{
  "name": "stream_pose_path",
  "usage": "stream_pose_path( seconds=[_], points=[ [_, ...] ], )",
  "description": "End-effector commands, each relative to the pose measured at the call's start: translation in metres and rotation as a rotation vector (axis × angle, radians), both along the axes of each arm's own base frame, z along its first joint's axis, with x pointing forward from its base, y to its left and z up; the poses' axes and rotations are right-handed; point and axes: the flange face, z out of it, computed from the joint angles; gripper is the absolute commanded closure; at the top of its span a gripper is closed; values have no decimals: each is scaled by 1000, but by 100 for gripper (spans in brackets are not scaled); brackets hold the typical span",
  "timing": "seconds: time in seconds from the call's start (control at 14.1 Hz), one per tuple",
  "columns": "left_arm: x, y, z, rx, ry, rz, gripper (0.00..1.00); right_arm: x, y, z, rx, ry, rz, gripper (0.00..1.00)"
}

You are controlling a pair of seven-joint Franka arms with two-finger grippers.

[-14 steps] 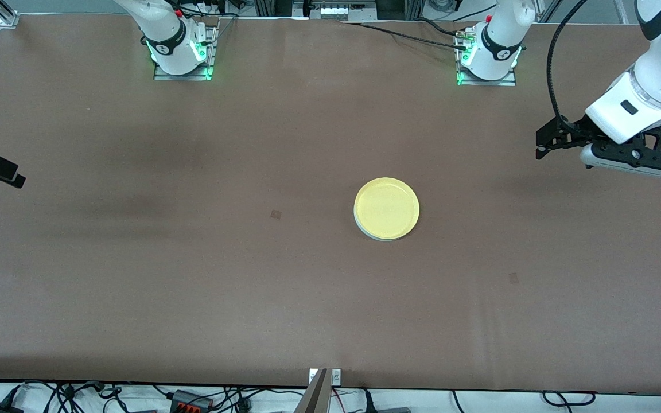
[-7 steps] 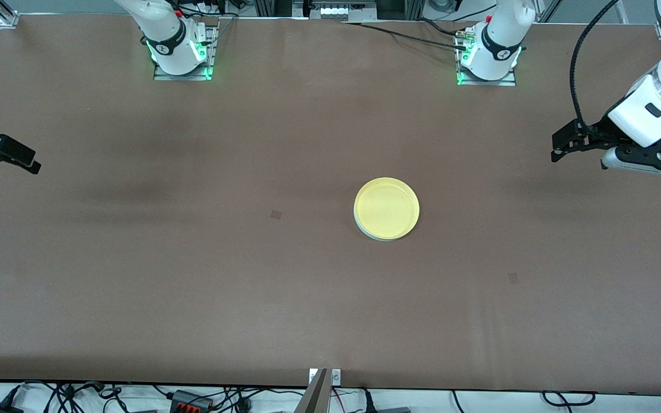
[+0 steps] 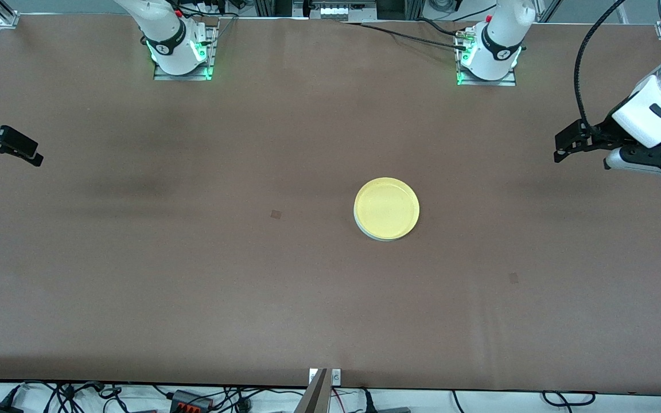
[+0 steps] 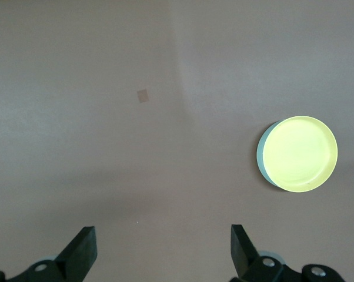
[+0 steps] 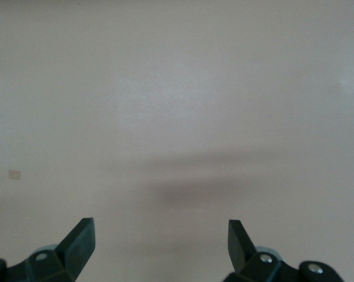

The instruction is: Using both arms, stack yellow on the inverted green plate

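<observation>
The yellow plate (image 3: pixel 387 207) lies rim up on the pale green plate, of which only a thin rim (image 3: pixel 358 225) shows beneath it. The stack sits mid-table and also shows in the left wrist view, yellow plate (image 4: pixel 299 154) over green rim (image 4: pixel 261 160). My left gripper (image 3: pixel 563 149) is open and empty over bare table at the left arm's end, well apart from the stack; it also shows in the left wrist view (image 4: pixel 163 247). My right gripper (image 3: pixel 27 154) is open and empty over the right arm's end of the table; it also shows in the right wrist view (image 5: pixel 161 238).
The brown table (image 3: pixel 193 275) carries two small dark marks (image 3: pixel 276 214) (image 3: pixel 513 278). The arm bases (image 3: pixel 181 51) (image 3: pixel 488 57) stand at the edge farthest from the front camera. Cables lie past the nearest edge.
The left gripper has drawn away from the plates toward the left arm's end. The right gripper has shifted a little inward and toward the bases. The plates have not moved.
</observation>
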Motion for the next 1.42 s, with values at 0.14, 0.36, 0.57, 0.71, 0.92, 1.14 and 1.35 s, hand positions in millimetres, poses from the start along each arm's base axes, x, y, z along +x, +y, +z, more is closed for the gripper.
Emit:
stream_pose_path(
  seconds=[0.14,0.36,0.57,0.71,0.92,1.14,1.35],
  points=[
    [-1,-5,7,9,3,-20,0,-10,-1,1,-12,16,14,0],
    [-1,-5,7,9,3,-20,0,-11,-1,0,-13,21,23,0],
    [0,-4,7,9,5,-18,0,-11,-2,1,-13,23,24,0],
    [-1,-4,7,9,3,-18,0,-12,-5,0,-12,32,26,0],
    [-1,-5,8,8,2,-20,0,-15,-3,-3,-8,61,28,0],
    [-1,-4,8,8,2,-18,0,-15,-2,-4,-8,64,33,0],
    [0,-4,7,8,2,-18,0,-15,-2,-4,-8,64,32,0]
  ],
)
